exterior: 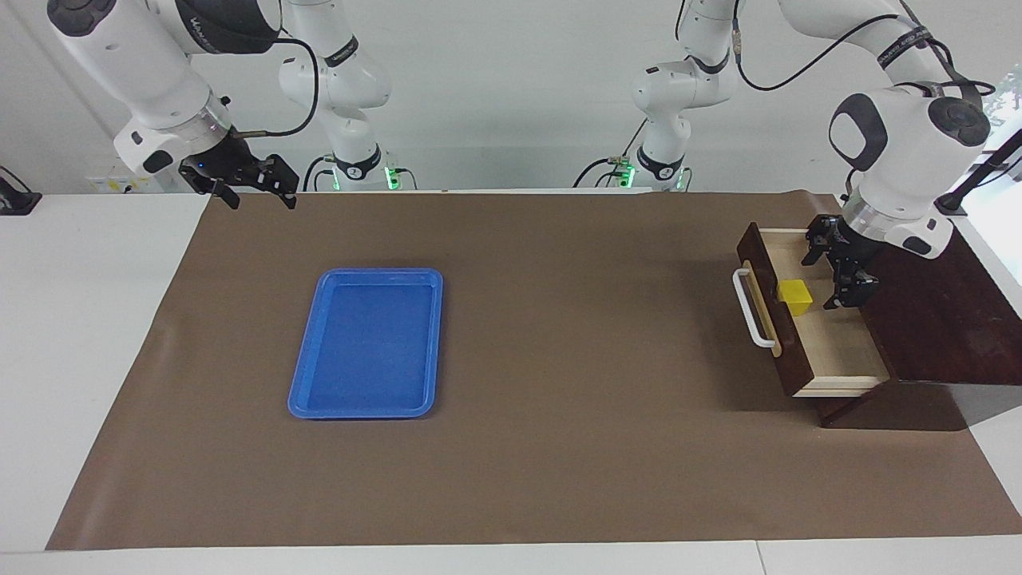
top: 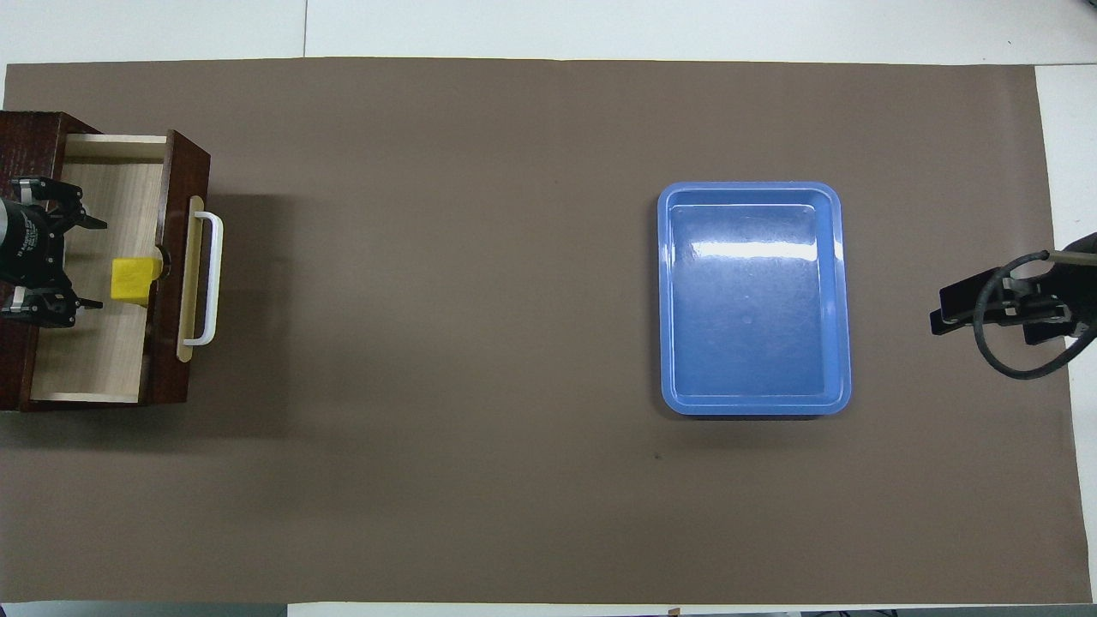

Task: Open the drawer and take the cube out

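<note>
A brown paper mat (exterior: 511, 383) is covering most of the white table, giving both arms one plain working surface. The dark brown wooden box (exterior: 938, 315) is sitting at the left arm's end of the table, and its dark brown wooden drawer (exterior: 830, 339) with a white bar handle (exterior: 749, 307) on a tan strip is standing pulled well out toward the table's middle, so the pale wood interior is lying exposed from above; the opening step looks finished. A flat blue plastic tray (exterior: 313, 375) is lying on the mat toward the right arm's end, well apart from the drawer, probably as a place to set things down.

The left arm is bending down over the box so that the left gripper (exterior: 838, 267) is hanging above the open drawer, near the small bright yellow cube (exterior: 795, 295). In the overhead view the left gripper (top: 86, 261) is showing its fingers spread wide, one on each side of the cube's line and pointing toward it, with a gap between them and the cube (top: 133, 281); it is gripping nothing. The cube is resting on the drawer floor, close against the inside of the drawer front.

The right gripper (exterior: 255, 190) is waiting in the air over the mat's edge at its own end of the table, and it is wide open.
</note>
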